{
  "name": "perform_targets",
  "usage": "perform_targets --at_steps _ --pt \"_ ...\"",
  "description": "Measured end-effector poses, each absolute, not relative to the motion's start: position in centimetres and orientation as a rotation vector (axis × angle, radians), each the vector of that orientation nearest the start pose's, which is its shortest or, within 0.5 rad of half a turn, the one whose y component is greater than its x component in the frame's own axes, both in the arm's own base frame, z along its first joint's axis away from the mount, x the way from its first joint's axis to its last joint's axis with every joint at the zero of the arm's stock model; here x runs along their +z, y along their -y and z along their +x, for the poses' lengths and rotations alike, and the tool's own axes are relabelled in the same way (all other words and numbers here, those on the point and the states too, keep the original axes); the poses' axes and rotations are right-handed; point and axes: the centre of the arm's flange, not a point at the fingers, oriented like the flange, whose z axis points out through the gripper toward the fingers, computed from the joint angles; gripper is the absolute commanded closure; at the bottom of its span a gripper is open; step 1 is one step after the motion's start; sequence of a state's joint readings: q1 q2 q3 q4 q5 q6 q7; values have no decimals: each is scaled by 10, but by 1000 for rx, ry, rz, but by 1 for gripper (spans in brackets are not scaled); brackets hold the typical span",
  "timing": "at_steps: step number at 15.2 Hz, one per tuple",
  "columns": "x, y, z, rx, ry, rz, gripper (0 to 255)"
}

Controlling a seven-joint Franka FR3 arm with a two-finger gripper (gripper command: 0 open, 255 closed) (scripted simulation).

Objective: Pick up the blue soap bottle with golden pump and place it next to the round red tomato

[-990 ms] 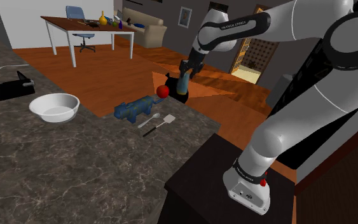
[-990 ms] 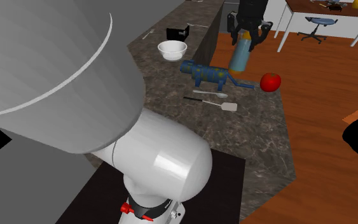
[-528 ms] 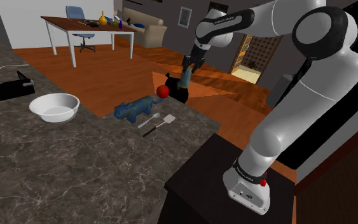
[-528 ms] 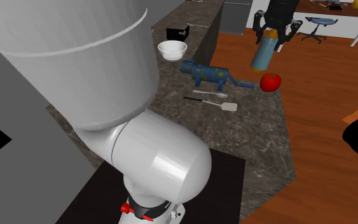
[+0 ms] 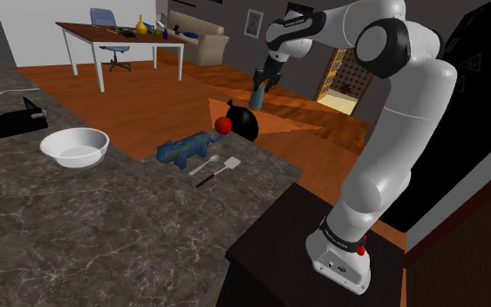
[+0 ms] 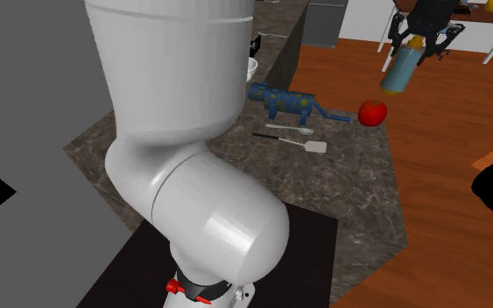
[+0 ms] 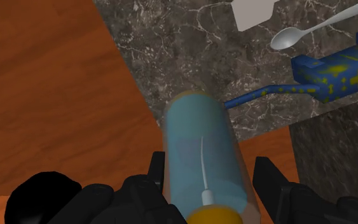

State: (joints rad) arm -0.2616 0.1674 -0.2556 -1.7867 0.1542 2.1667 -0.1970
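Beyond the counter (image 6: 358, 201) edge, high over the wooden floor (image 6: 446, 175): clasping the pale blue soap bottle (image 6: 399, 68) between both black fingers (image 7: 156, 173) of the gripper (image 6: 418, 44), raised clear of the red tomato (image 6: 372, 112) at the counter's rim. Cannot make out the pump head, with the golden collar (image 7: 215, 213) cut off by the wrist frame.

Surfaces: stone, wood, gloss.
Counter (image 5: 78, 235) dark veined stone, polished; floor (image 6: 446, 175) warm wood grain, smooth. Soap bottle (image 7: 203, 153) translucent blue, smooth, golden cap. Spoon (image 7: 292, 38) shiny metal. Tomato (image 6: 372, 112) glossy. Arm (image 5: 405, 122) glossy white shell; gripper (image 7: 210, 170) matt black.
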Motion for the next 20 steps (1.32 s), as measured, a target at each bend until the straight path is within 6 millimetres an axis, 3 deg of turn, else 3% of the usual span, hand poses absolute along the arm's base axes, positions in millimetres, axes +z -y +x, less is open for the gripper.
perform_targets --at_steps 4,6,20 --pt "481 343 575 -373 -595 -3050 255" --pt "473 354 585 -372 -594 -3050 255" --pt "400 360 587 -372 -592 -3050 255"
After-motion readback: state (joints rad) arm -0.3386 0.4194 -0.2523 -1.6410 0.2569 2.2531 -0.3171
